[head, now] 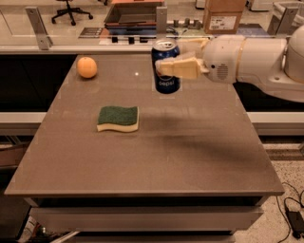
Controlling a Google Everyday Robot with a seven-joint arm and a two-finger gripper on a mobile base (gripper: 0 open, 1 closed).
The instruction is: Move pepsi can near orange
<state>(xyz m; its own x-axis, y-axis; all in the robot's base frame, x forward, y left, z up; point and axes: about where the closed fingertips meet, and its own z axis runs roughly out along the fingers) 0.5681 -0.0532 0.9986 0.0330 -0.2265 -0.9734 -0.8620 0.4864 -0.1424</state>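
Right now the gripper (170,56) is clamped around the pepsi can (166,71), with one finger (183,68) across the front of it and the other behind it. The can stands upright over the far part of the table (190,156), at about 12 o'clock from the table's middle. It is lifted well off the top. The white arm (256,61) reaches in from 3 o'clock.

The orange (87,67) sits on the table at 9 o'clock from the can, well apart from it, near the far left corner. A green and yellow sponge (118,118) lies flat at about 7 o'clock from the can. A cardboard box (225,14) stands beyond the table at 1 o'clock.
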